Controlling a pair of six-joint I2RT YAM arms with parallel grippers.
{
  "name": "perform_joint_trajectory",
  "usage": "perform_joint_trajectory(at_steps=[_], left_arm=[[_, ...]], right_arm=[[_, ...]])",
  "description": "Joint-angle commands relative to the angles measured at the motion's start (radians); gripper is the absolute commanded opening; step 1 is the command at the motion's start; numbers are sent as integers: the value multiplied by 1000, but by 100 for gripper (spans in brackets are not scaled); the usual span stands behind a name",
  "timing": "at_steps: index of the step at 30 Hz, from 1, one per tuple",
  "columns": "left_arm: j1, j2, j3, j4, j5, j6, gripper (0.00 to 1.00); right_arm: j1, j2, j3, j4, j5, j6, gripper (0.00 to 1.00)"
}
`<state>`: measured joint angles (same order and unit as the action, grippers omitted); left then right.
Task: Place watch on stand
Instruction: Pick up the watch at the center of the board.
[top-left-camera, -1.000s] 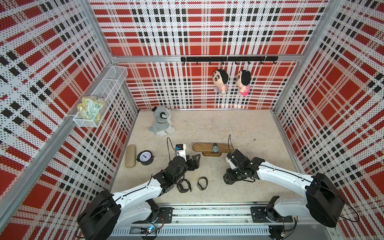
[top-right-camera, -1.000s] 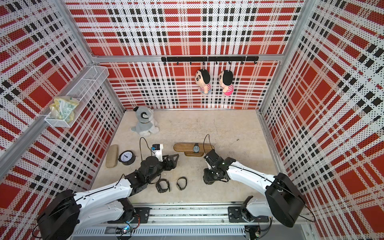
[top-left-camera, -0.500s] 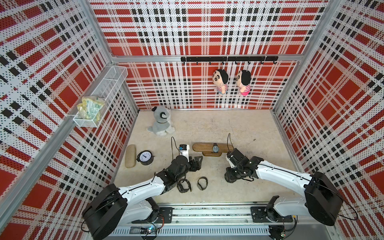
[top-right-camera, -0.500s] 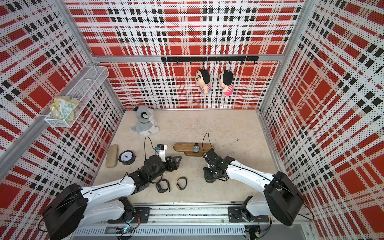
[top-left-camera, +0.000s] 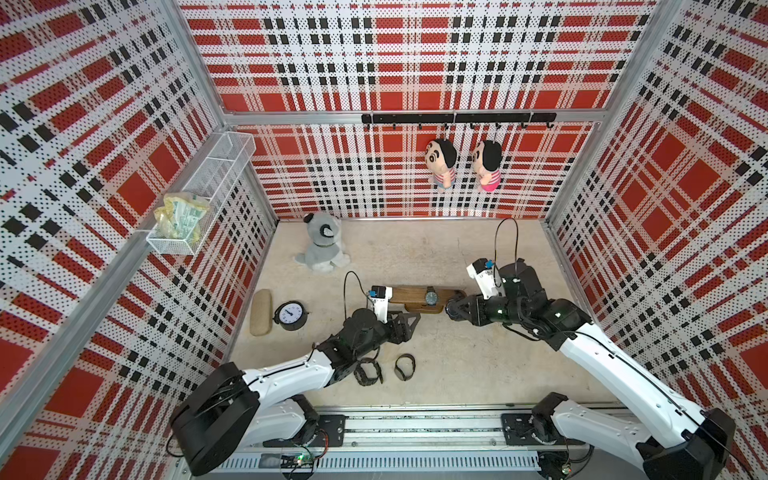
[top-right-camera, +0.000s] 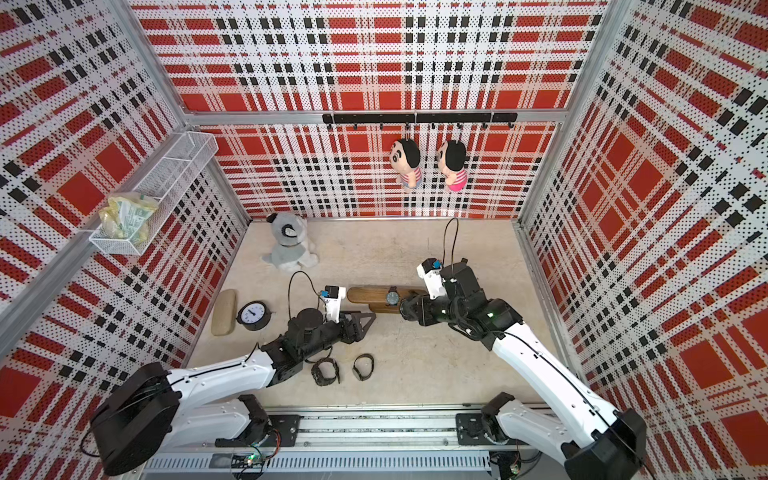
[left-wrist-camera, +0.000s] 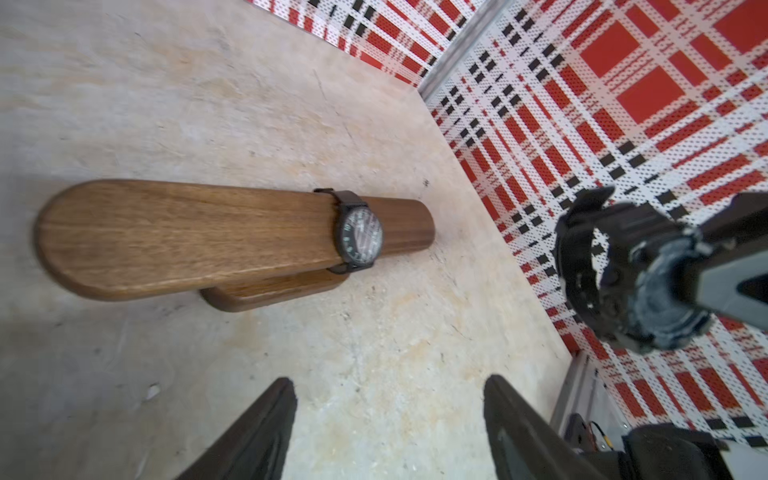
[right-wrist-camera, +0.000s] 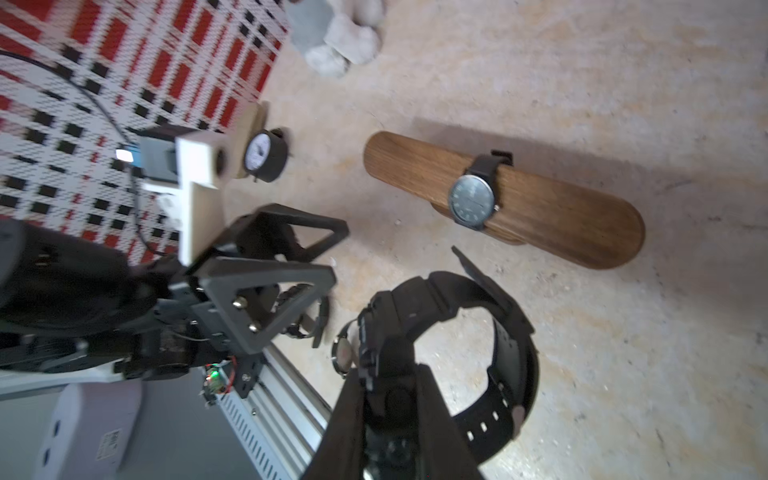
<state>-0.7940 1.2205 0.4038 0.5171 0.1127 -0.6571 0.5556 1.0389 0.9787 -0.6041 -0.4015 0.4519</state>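
Chunky black watch (right-wrist-camera: 436, 291) is pinched by its case between the fingers of the right gripper (right-wrist-camera: 390, 374), held above the table (top-left-camera: 457, 374) just beside the end of the stand (top-left-camera: 407, 294) nearest the right arm. Left gripper (left-wrist-camera: 390, 399) hovers low in front of the stand, fingers spread apart with nothing between them. A round-faced watch (left-wrist-camera: 359, 237) is already strapped around the stand's wooden bar, while a thick loose watch (top-left-camera: 368, 372) and a slimmer one (top-left-camera: 405, 368) lie on the table close to the left arm
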Motion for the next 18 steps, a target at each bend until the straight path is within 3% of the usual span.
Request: perform_joint_trajectory(at_steps=[1,7,18], left_arm=[[-30,33,42,127,110,-15,74],[-46,69,54,230,210,-46,72],[38,-56,-96,495,315,-175,70]], right_arm=[[-4,-25,25,111,-216,-40,0],[-5,-63,-51,257,-313,-6,0],[-5,-63,-113,439,-476,32,0]])
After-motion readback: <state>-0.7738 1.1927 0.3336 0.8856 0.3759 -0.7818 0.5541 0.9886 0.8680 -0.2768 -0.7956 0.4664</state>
